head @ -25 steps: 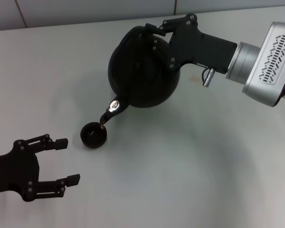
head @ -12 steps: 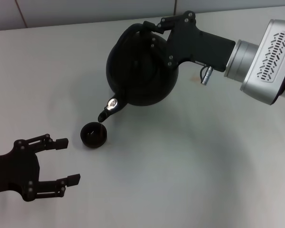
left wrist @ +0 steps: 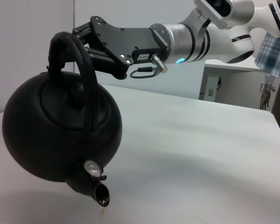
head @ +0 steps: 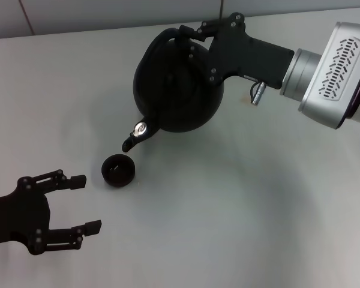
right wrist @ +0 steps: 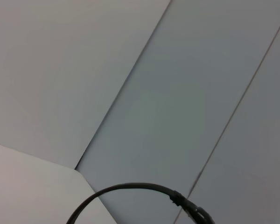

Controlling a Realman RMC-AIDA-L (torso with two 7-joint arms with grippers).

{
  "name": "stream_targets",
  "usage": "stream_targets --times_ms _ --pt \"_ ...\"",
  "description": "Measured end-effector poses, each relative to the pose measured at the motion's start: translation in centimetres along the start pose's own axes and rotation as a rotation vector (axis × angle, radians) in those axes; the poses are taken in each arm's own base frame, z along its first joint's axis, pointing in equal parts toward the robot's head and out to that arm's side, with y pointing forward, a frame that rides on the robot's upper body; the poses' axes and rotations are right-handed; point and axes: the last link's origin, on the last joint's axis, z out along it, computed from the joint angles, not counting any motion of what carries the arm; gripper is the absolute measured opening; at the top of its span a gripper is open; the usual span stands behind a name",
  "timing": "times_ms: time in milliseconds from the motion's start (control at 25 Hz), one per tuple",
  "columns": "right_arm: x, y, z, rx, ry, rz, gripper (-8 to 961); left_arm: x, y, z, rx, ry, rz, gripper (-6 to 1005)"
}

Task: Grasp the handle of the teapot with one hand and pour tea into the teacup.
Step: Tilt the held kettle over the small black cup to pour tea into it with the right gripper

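The black teapot (head: 174,96) hangs in the air, tilted with its spout (head: 129,143) down toward the teacup (head: 118,170). The spout tip is just above and behind the cup's far rim. My right gripper (head: 191,42), on its silver wrist, is shut on the arched handle (head: 159,42) at the pot's top. The left wrist view shows the teapot (left wrist: 56,135), its handle (left wrist: 91,93) and the right gripper (left wrist: 87,44) clamped on it. My left gripper (head: 84,204) is open and empty, low over the table to the left of the cup. I see no tea flowing.
The pale table (head: 240,210) reaches to a wall at the back. The right wrist view shows only wall, a table corner and a thin black cable (right wrist: 130,188). A small brown spot (left wrist: 101,213) lies under the spout.
The right gripper has tilted the teapot back a little. The spout has moved up and away from the cup's rim. The left arm has not moved.
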Motion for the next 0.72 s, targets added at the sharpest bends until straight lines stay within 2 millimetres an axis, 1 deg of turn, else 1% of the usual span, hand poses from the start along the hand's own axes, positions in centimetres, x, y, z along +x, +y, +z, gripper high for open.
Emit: stream_targets --times_ms 720 --pt "-0.10 0.07 0.67 -0.023 0.010 -0.022 85 -0.03 -0.03 0.13 -0.002 -0.001 -0.001 854"
